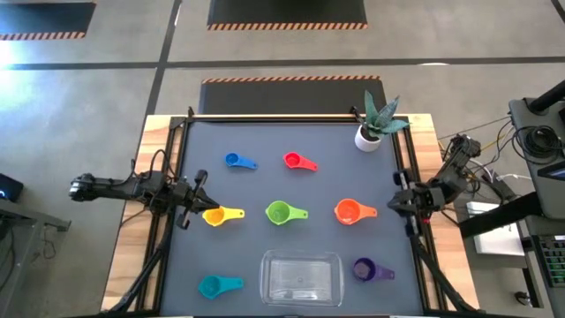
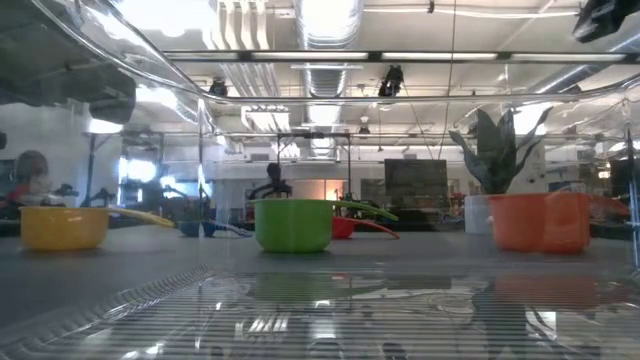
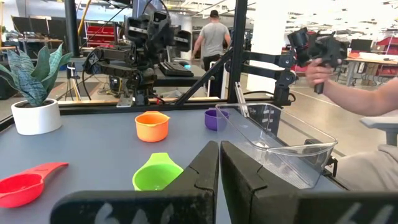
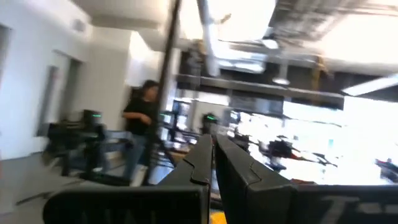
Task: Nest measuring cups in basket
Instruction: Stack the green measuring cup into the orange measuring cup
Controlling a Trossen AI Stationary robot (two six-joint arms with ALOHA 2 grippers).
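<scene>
- At the table's near edge I see the basket (image 1: 301,277), teal cup (image 1: 219,285) and purple cup (image 1: 372,269) beside it.
- Left gripper (image 1: 199,205) closed, empty, by yellow cup (image 1: 221,215) at the left edge.
- Right gripper (image 1: 395,202) closed, empty, at the right edge; open mat around the green cup (image 1: 283,212).

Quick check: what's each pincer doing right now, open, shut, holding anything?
Left pincer: closed, empty, beside the yellow cup at the mat's left edge.
Right pincer: closed, empty, at the mat's right edge.
</scene>
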